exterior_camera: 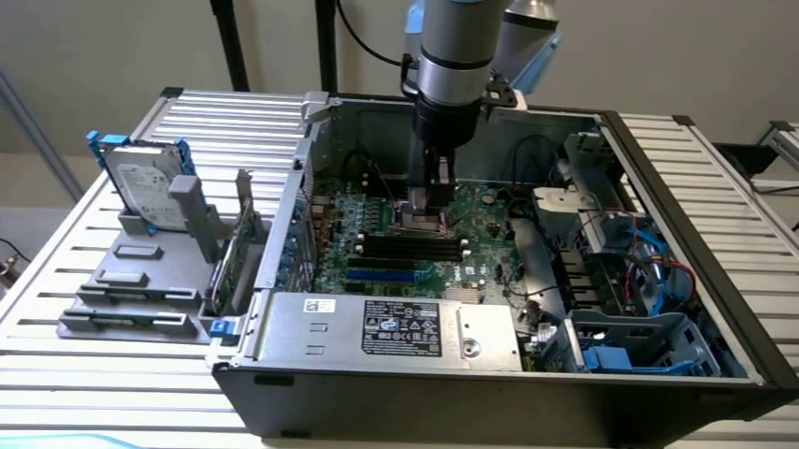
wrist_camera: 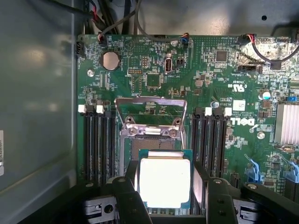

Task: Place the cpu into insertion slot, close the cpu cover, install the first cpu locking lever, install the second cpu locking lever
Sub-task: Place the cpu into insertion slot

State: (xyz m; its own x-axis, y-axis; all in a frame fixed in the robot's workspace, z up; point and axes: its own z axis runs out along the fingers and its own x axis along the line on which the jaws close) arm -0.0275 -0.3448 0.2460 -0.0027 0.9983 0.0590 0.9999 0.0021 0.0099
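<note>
In the middle of the table (exterior_camera: 75,281), inside the open computer case (exterior_camera: 500,402), the arm reaches straight down to the green circuit board (wrist_camera: 210,70). The pincer (exterior_camera: 433,198) hangs just over the socket.

The wrist view shows that the pincer is closed across a wide span. Its two dark fingers (wrist_camera: 201,179) press on opposite edges of the chip (wrist_camera: 164,184). The chip's pale face is turned up to the camera and looks level. It sits just beside and partly over the socket (wrist_camera: 154,143). The socket's dark bed and silvery rim show past the chip's far edge, between the two banks of black memory slots (wrist_camera: 98,140).

The cover (wrist_camera: 151,99) stands tipped up beyond the socket. Its square window is open, so nothing lies across the seat.

I judge the step in hand to be the first one, placing the chip. The chip is gripped and brought close, but it looks neither centred nor seated. The cover is not yet closed.

Finishing this step calls, in my view, for:
- squaring the chip's edges with the socket rim
- keeping the chip flat
- lowering it without any sideways drag, since a tilt or a skewed corner could catch the rim
- letting go only once it rests evenly inside the rim

Whether the chip's corner marking matches the socket I cannot tell.
</note>
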